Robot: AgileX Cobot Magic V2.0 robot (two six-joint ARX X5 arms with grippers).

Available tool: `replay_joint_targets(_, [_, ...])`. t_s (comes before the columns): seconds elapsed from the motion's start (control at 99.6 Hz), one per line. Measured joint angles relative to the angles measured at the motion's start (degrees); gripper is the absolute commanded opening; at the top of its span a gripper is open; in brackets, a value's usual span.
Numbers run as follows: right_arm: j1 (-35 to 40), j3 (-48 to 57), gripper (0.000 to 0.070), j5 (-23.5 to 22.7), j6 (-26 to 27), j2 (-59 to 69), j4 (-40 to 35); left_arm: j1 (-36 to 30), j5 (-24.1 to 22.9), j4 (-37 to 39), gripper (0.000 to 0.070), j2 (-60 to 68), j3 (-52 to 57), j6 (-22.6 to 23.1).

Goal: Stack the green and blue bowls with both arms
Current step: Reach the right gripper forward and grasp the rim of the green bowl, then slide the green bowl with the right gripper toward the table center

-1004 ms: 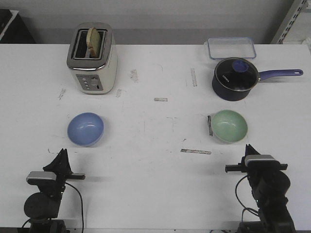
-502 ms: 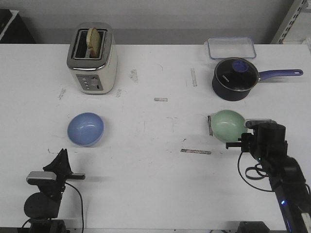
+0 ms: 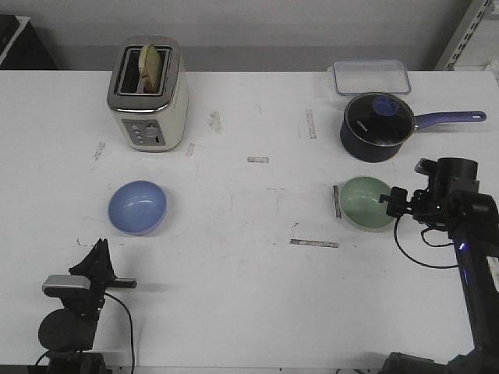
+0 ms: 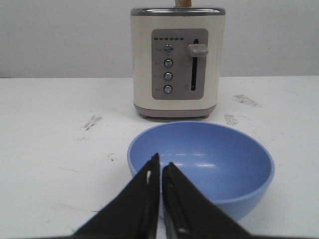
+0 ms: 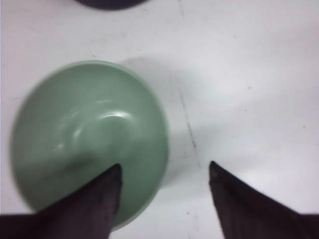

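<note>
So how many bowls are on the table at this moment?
2. The blue bowl sits on the table's left side, in front of the toaster. The green bowl sits on the right, in front of the saucepan, with the right claw at its rim. No others are visible.

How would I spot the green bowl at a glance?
Find the navy saucepan at the table's far right. Just in front of it sits the green bowl, with the right end effector open over its rim. It is pale mint and handleless; the other bowl is blue.
</note>
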Motion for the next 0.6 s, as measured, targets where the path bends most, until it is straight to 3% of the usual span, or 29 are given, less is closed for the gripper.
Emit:
replay_joint_targets(0.291, [0.1,0.0,0.0447,-0.2,0.1,7.0,2.1,0.0,0.0,0.0,0.0001,0.0,0.0,0.0])
replay_joint_targets(0.352, [0.1,0.0,0.0354,-0.2,0.1,8.5,3.1,0.0,0.0,0.0,0.0001,0.0,0.0,0.0])
replay_joint_targets(0.472, [0.1,0.0,0.0057,-0.2,0.3,10.8,4.4,0.0,0.0,0.0,0.0001,0.0,0.0,0.0])
replay_joint_targets(0.512, [0.1,0.0,0.0004,-0.2,0.5,10.9,4.7,0.0,0.0,0.0,0.0001,0.0,0.0,0.0])
replay_joint_targets(0.603, [0.1,0.0,0.0002,-0.3,0.5,10.9,5.4,0.0,0.0,0.0,0.0001,0.0,0.0,0.0])
